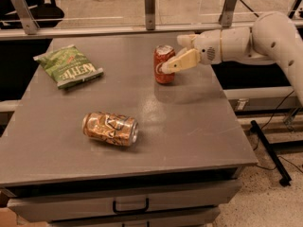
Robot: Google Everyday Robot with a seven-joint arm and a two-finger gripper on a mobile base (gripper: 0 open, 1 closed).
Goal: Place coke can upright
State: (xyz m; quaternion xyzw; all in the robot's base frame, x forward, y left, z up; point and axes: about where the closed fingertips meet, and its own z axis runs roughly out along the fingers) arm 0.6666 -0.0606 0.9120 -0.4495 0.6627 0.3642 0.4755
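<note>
Coke can [163, 65] upright on the counter [189, 126], toward its far right side, well apart from the gold-brown can [110, 128] lying on its side and the green chip bag [70, 66]. Pincer [173, 55] released, fingers [183, 60] spread just right of the can, near fingertip against or just beside its wall. Looks light, thin-walled and slick, so tips and dents easily; calls for a gentle hold across mid-body.
</note>
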